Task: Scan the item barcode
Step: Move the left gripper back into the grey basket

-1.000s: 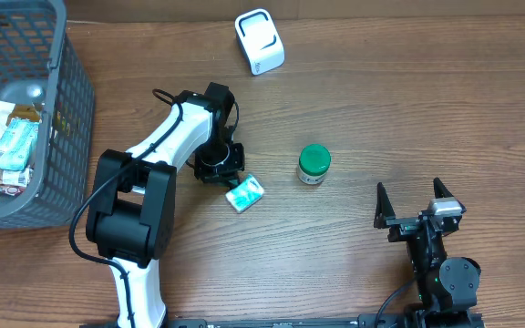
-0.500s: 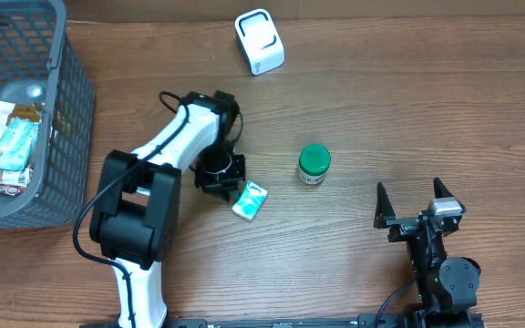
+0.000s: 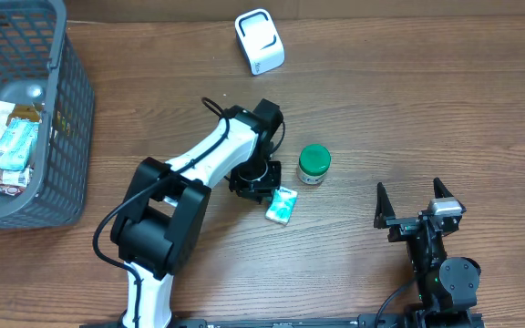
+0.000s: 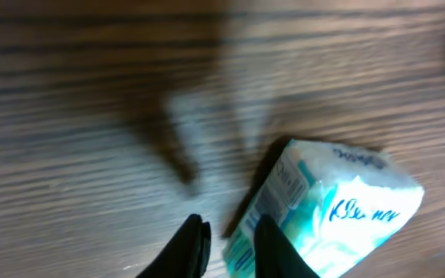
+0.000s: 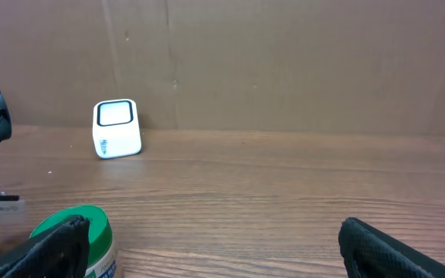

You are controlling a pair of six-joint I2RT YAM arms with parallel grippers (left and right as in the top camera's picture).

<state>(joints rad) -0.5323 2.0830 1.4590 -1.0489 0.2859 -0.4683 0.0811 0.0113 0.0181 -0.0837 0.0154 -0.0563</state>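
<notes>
A small teal-and-white tissue packet lies on the wooden table just right of centre, below a green-lidded jar. My left gripper reaches down onto the packet's left end, its jaws nearly together. In the left wrist view the packet shows a printed label along its edge, and that edge sits between the dark fingers of the left gripper. The white scanner box stands at the back; it also shows in the right wrist view. My right gripper rests open at the front right, holding nothing.
A grey wire basket with several packets inside stands at the far left. The green-lidded jar is well to the left of the right gripper. A brown wall rises behind the table.
My left gripper has swept to the right and slightly forward, and the tissue packet has come along with it toward the jar. The right arm has not moved.
</notes>
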